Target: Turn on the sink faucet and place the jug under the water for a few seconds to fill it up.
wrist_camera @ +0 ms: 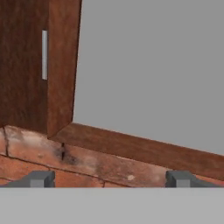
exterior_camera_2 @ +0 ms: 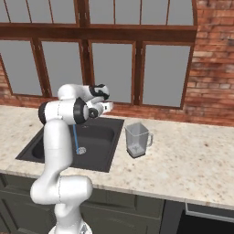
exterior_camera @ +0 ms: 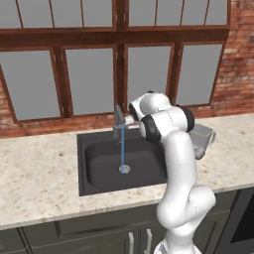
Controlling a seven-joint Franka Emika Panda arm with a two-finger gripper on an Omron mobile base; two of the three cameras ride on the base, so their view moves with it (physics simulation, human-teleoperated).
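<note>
The grey sink faucet (exterior_camera: pixel 118 122) stands at the back rim of the black sink (exterior_camera: pixel 99 161). A thin blue stream of water (exterior_camera: pixel 122 153) falls from its spout onto the silver drain (exterior_camera: pixel 124 169). The clear jug (exterior_camera_2: pixel 137 139) stands upright on the counter to the right of the sink, apart from the water, and looks empty. My gripper (exterior_camera_2: pixel 106 106) is raised above the sink's back right corner and points at the window wall. In the hand view its fingertips (wrist_camera: pixel 41 179) are wide apart with nothing between them, so the gripper (wrist_camera: pixel 110 179) is open. My arm hides part of the jug (exterior_camera: pixel 203 138) in the left base view.
A speckled stone counter (exterior_camera_2: pixel 192 160) runs to both sides of the sink. Behind it are a brick ledge (wrist_camera: pixel 87 164) and a dark wooden window frame (wrist_camera: pixel 57 65) close in front of the hand. Dark cabinets (exterior_camera: pixel 74 235) sit below the counter.
</note>
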